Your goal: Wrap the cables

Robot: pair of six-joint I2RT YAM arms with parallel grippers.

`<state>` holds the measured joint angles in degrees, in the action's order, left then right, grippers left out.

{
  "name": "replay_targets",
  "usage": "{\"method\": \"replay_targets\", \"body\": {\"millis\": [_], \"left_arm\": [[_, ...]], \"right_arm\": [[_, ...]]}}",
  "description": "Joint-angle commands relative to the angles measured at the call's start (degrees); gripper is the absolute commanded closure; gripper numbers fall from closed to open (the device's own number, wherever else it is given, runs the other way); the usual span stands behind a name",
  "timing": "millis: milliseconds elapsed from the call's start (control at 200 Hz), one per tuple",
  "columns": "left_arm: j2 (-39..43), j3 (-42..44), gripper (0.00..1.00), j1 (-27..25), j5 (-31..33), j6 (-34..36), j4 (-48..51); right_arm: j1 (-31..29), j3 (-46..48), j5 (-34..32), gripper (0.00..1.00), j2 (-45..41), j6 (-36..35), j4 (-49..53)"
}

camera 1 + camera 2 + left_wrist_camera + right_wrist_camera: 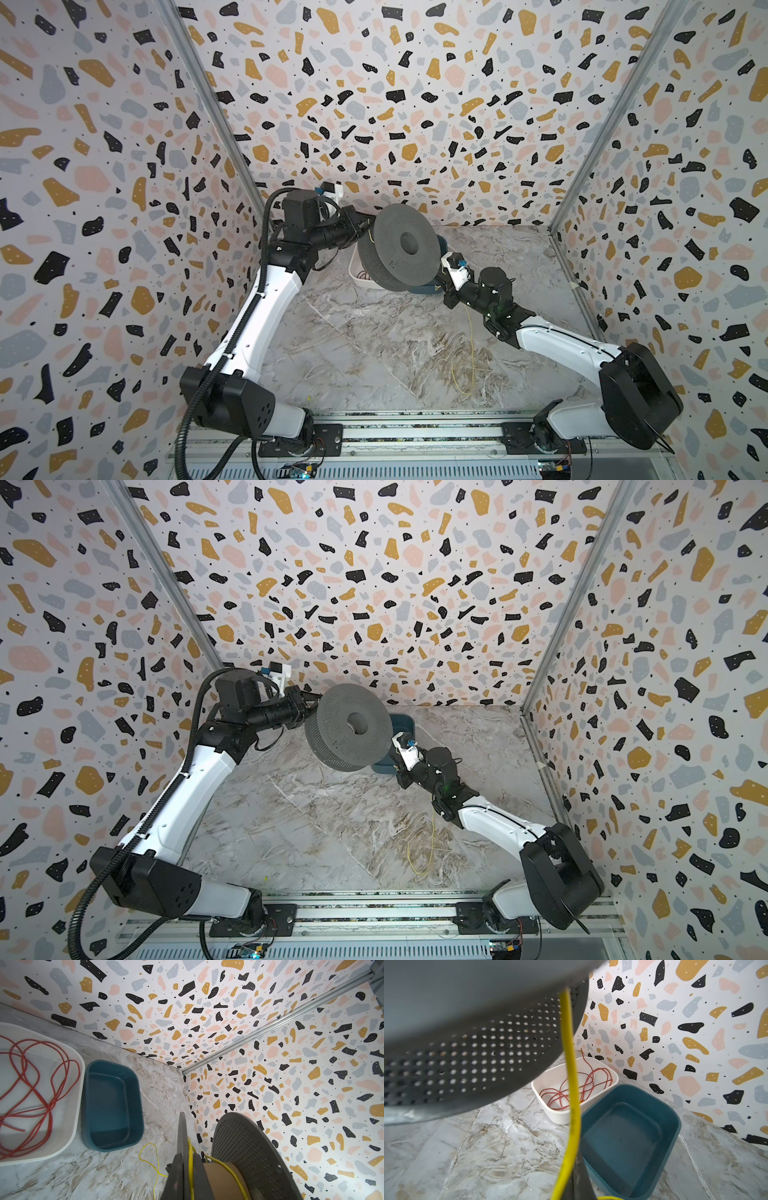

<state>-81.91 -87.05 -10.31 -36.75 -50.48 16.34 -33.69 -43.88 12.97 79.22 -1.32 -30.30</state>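
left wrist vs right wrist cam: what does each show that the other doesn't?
Left wrist only: the spool edge-on, its cardboard core with the yellow cable wound on it, plus a slack loop on the table. Right wrist only: that cable close up, running straight up to the rim of the spool's perforated flange. Both: the red cable piled in the white tray, and the empty blue tub beside it.

In both top views the grey spool (401, 247) hides nearly all of the white tray (355, 266) and much of the teal tub (403, 725), while the right wrist view shows it blurred and cropped, the yellow cable (571, 1084) out of focus, and the left wrist view's edge cuts off the red cable (31, 1084).
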Motion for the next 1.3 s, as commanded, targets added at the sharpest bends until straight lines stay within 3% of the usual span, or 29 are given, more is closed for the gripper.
{"method": "replay_targets", "body": {"millis": [0,245,440,706,941,1291], "left_arm": [[4.83,-1.17,1.0,3.36,3.34,-6.21,-15.95],[8.6,6.82,1.0,3.3,18.17,-14.42,-19.88],[12.47,7.9,1.0,2.59,31.48,-10.63,-13.89],[14.77,9.38,1.0,-0.07,45.48,-6.66,-10.37],[11.7,6.41,1.0,-3.79,55.66,2.47,-3.27],[7.95,6.36,1.0,-9.19,66.94,8.68,-0.73]], "right_arm": [[-0.78,0.55,-0.83,1.0,-0.2,1.3,5.96],[-5.53,-2.46,-6.75,1.0,-0.13,-1.6,9.24],[-11.23,-5.03,-13.6,1.0,0.23,-6.96,10.3],[-17.6,-10.92,-16.31,1.0,3.61,-12.17,11.66],[-22.18,-18.03,-18.09,1.0,6.93,-14.28,13.65],[-26.22,-27.68,-17.03,1.0,12.41,-12.17,13.98]]}}
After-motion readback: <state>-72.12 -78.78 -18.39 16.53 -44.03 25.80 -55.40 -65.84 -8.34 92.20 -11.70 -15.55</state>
